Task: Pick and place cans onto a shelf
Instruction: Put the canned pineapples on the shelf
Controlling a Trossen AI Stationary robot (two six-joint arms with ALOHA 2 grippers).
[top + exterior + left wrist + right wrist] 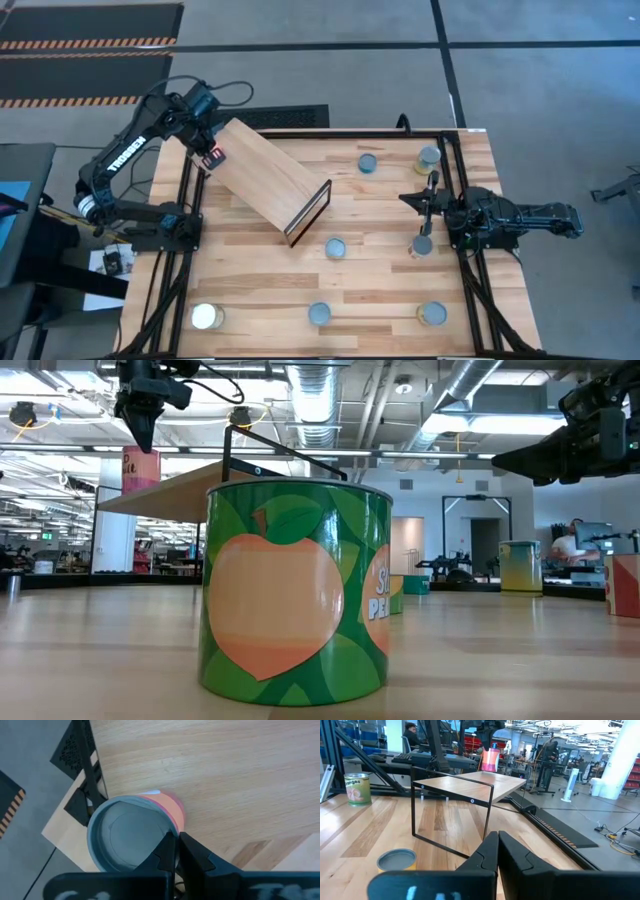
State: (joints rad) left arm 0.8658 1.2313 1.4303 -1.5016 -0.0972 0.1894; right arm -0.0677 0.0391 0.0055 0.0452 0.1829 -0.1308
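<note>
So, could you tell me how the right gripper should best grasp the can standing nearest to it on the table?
Take the can by its round side wall, coming straight down from above. It stands upright, lid up, with bare table all around, so any turn of the wrist fits. The right gripper is shut and would need opening first.

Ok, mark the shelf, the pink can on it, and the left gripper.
shelf (pixel 262 172): high view, middle of its bare wooden top.
pink can (pixel 131 837): left wrist view, centre of its grey lid.
left gripper (pixel 176 851): left wrist view, between the fingertips, above the can's rim.
</note>
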